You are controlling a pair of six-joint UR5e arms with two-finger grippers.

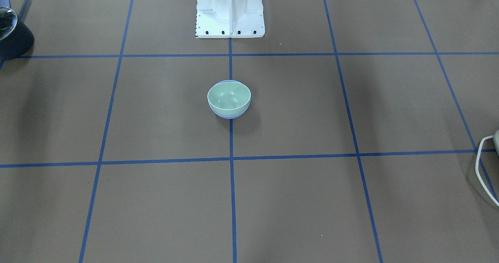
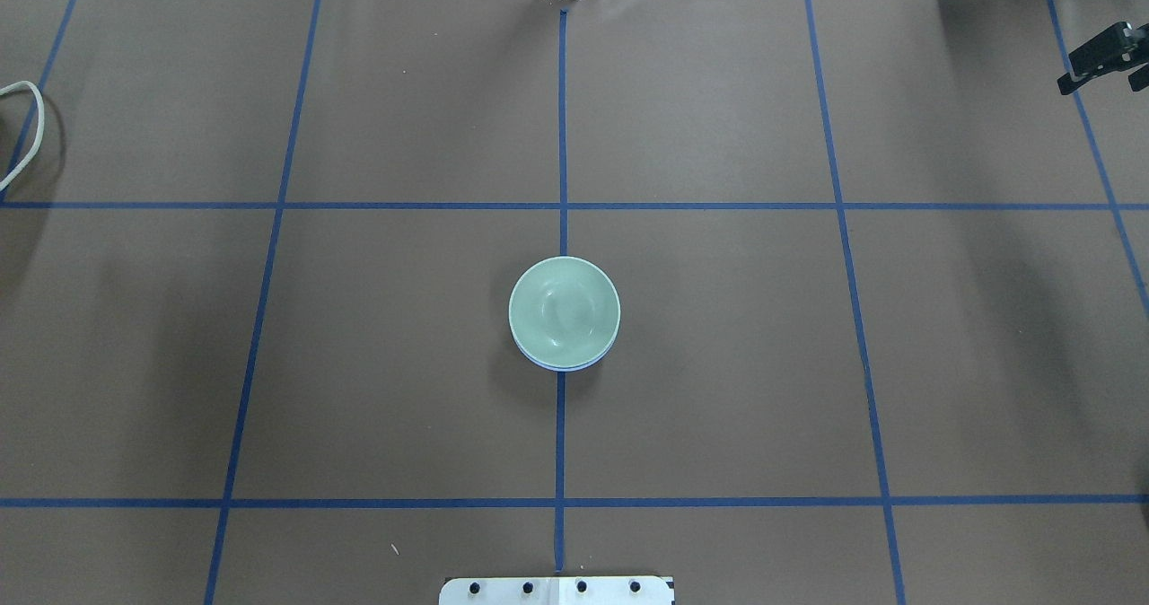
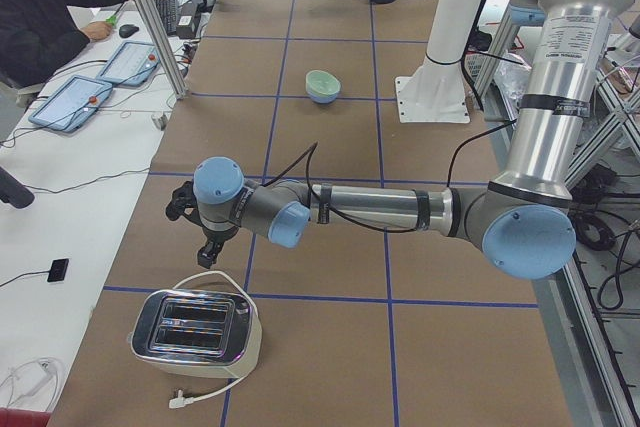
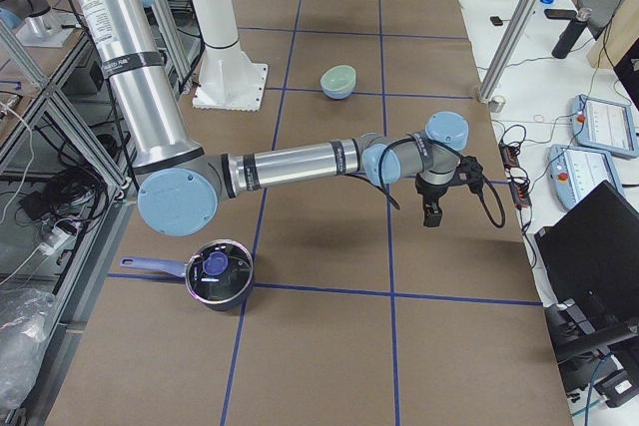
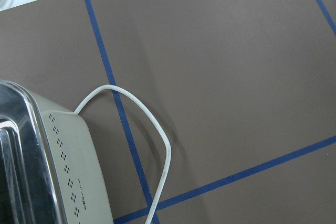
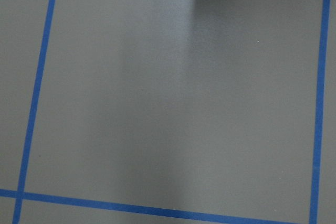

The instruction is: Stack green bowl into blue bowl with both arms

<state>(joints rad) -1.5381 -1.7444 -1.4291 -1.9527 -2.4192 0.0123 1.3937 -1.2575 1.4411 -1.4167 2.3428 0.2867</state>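
Claws first: left claw (image 3: pixel 207 253) hanging low at the left of the left-side view, just above a toaster (image 3: pixel 195 335) and well apart from the bowls. Wide open, with nothing seen in it. Right claw (image 4: pixel 431 214) pointing down over bare table (image 4: pixel 329 346) right of centre in the right-side view, likewise far from the bowls. Again wide open.

Green bowl (image 2: pixel 564 311) upright at the centre of the overhead view, nested inside the blue bowl (image 2: pixel 561 368). Only a thin crescent of blue showing along the lower edge, possibly just the camera angle. Both astride the centre tape line, in front of the white pedestal (image 1: pixel 230 9).

Judging by that, stacking apparently done, with nothing left but parking the arms and confirming the seat.

To finish well:
- Check from the front-facing view for a level green rim with an even blue band beneath.
- Avoid any further touch if the seat looks level.
- If a correction seems needed, come in from opposite sides, steadying the blue wall with one claw and easing the green rim with the other.
- Move slowly, given glossy and probably slippery surfaces.
- Lift the left arm clear of the toaster's white cord (image 5: pixel 142 121) before any sweep inward.
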